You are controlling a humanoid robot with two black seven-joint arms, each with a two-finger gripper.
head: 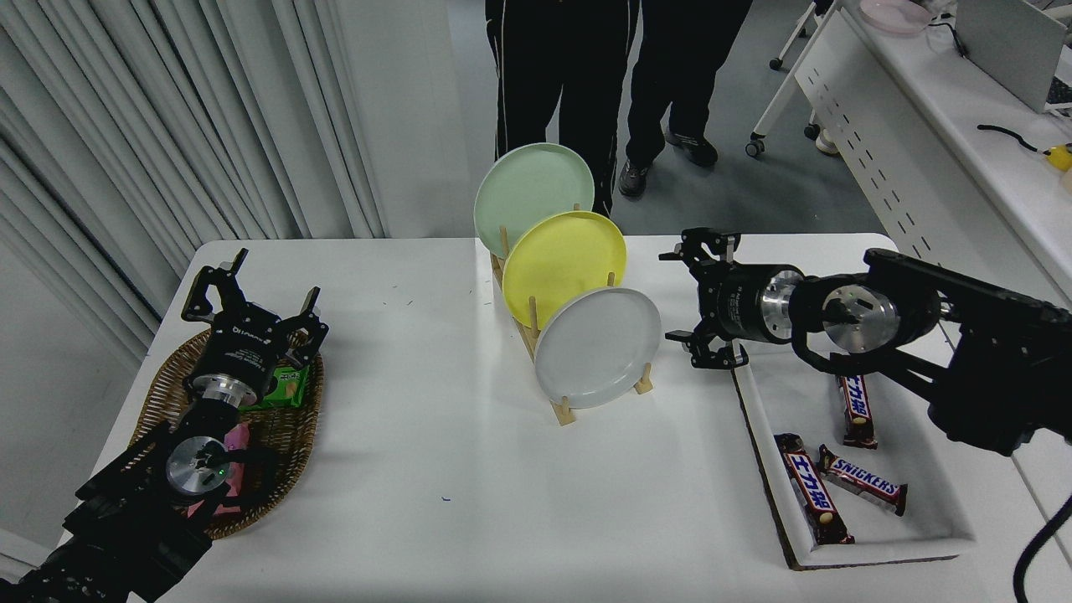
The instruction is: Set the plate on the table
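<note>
The light grey plate stands upright in the front slot of a wooden rack on the white table. A yellow plate and a pale green plate stand behind it in the same rack. My right gripper is open and empty, pointing left, just right of the grey plate's rim and apart from it. My left gripper is parked, open and empty, above a wicker basket at the lower left.
A white tray with three chocolate bars lies at the right, under my right arm. The basket holds a green packet and something pink. Two people's legs stand beyond the table's far edge. A perforated white desk runs along the right.
</note>
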